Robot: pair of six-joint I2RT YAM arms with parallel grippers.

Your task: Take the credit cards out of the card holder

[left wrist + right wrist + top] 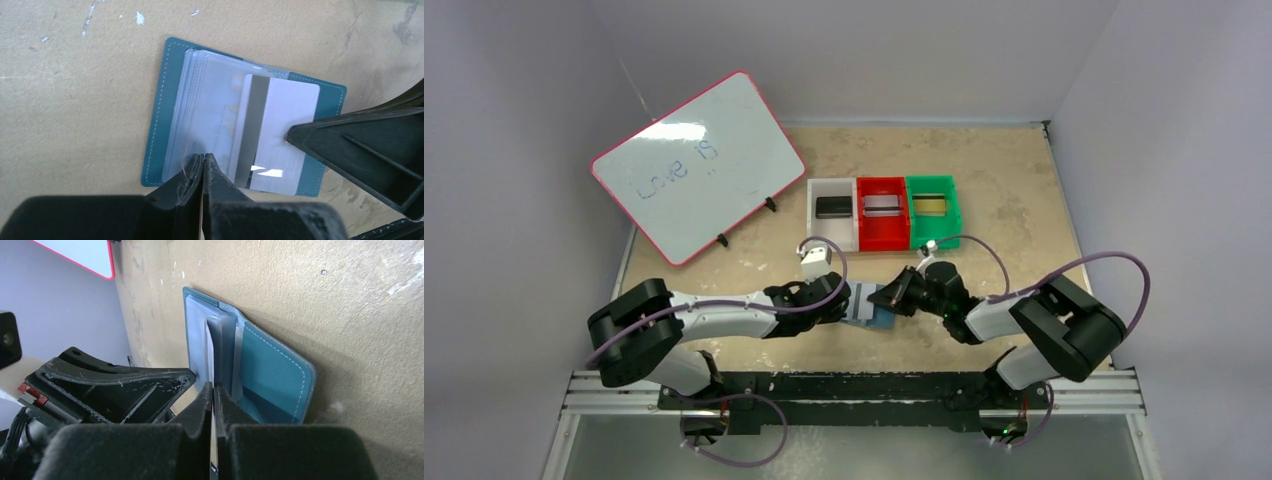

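The slate-blue card holder (159, 115) lies open on the table, its clear sleeves facing up. A silvery-grey credit card (292, 102) with a dark stripe sticks halfway out of a sleeve toward the right. My left gripper (203, 158) is shut, its tips resting on the near edge of the sleeves. My right gripper (214, 386) is shut on the card's edge (210, 352); one of its fingers (350, 145) lies over the card. In the top view both grippers, the left (848, 300) and the right (894, 296), meet over the holder (871, 314).
Three bins stand behind the holder: a white bin (816, 232) with a black card, a red bin (881, 237) with a silvery card, a green bin (932, 234) with a gold card. A pink-rimmed whiteboard (696, 165) leans at the back left.
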